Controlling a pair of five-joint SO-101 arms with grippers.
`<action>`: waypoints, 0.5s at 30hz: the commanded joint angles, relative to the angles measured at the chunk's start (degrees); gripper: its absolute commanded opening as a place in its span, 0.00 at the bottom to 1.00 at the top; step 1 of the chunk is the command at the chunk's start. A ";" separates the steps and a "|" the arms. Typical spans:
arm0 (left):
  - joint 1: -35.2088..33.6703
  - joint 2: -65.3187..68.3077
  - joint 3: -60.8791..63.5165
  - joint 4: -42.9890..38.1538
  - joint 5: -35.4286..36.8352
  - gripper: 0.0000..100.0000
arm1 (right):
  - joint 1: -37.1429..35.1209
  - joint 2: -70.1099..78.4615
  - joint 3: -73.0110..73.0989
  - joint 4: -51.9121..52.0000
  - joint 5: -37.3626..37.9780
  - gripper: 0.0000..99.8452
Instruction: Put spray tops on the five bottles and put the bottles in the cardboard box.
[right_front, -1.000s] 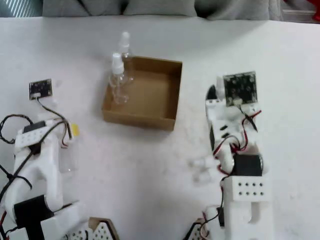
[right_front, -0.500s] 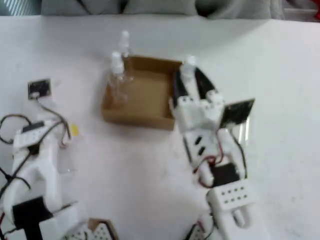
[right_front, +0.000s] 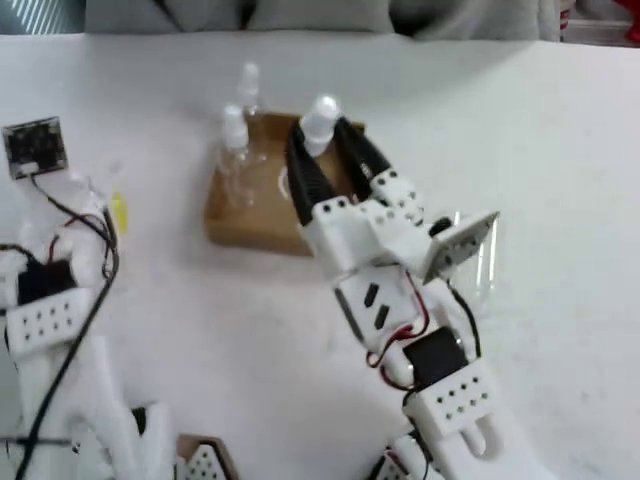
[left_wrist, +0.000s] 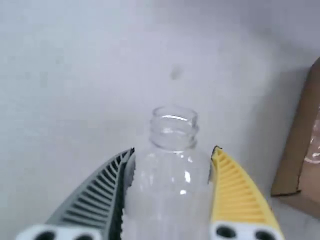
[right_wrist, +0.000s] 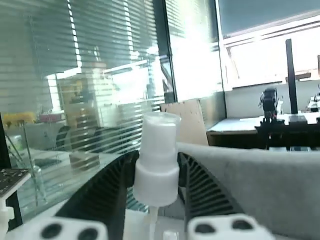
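Observation:
My right gripper (right_front: 322, 140) is shut on a white spray top (right_front: 322, 116) and holds it over the far side of the cardboard box (right_front: 250, 225). In the right wrist view the spray top (right_wrist: 157, 165) stands upright between the black fingers (right_wrist: 107, 190), its thin tube pointing down. My left gripper (right_front: 100, 212), at the table's left, is shut on a clear bottle (left_wrist: 172, 175) whose open neck has no top. One capped bottle (right_front: 235, 150) stands at the box's left wall. Another capped bottle (right_front: 248, 88) rises by its far left corner.
The box's corner (left_wrist: 302, 150) lies well to the right of the held bottle. A faint clear shape, possibly a bottle (right_front: 482, 262), stands right of the right arm. A perforated white piece (right_front: 200, 460) sits at the near edge. White table lies open between the arms.
The right arm swung from the near right side up and left to over the box, carrying the spray top. The left arm lifted and shifted left and farther away.

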 joint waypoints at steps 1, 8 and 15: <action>-0.48 -12.62 -2.90 -0.53 -0.53 0.03 | -0.57 -0.92 -7.30 -1.27 -0.35 0.02; -0.22 -25.98 -3.16 -0.62 -0.53 0.03 | -0.57 -0.92 -16.79 -1.19 -0.35 0.02; 1.36 -29.49 -3.34 -6.42 0.09 0.03 | -6.46 -0.75 -31.65 10.95 -0.35 0.02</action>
